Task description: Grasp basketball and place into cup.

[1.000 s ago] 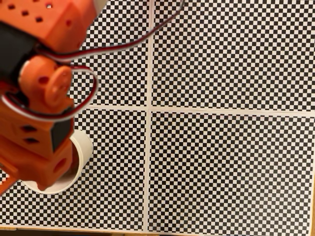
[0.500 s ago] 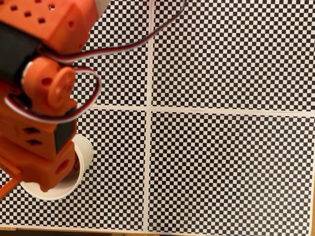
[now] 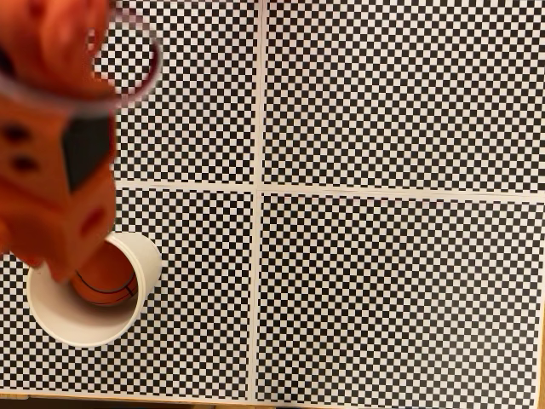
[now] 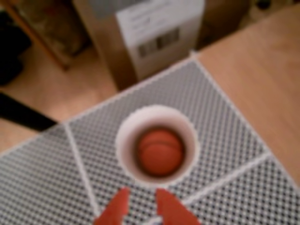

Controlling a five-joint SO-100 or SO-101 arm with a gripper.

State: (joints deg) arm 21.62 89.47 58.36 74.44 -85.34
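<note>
checkerboard mat [image 3: 400, 102] on a wooden table, cardboard box [image 4: 154, 33] behind it. i see the basketball [image 4: 159, 152] resting inside the cup [image 4: 125, 154], low in the well. gripper [image 4: 141, 207] sits just outside the near rim in the wrist view, tips slightly parted, holding nothing. ball lies straight ahead of and below the tips (placement looks done); i judge the next move is a clear lift away.

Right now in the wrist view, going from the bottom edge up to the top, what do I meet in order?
Orange pincer fingertips, open with nothing between them → paper cup with the basketball inside → edge of the checkered mat → cardboard box with a barcode label.
</note>
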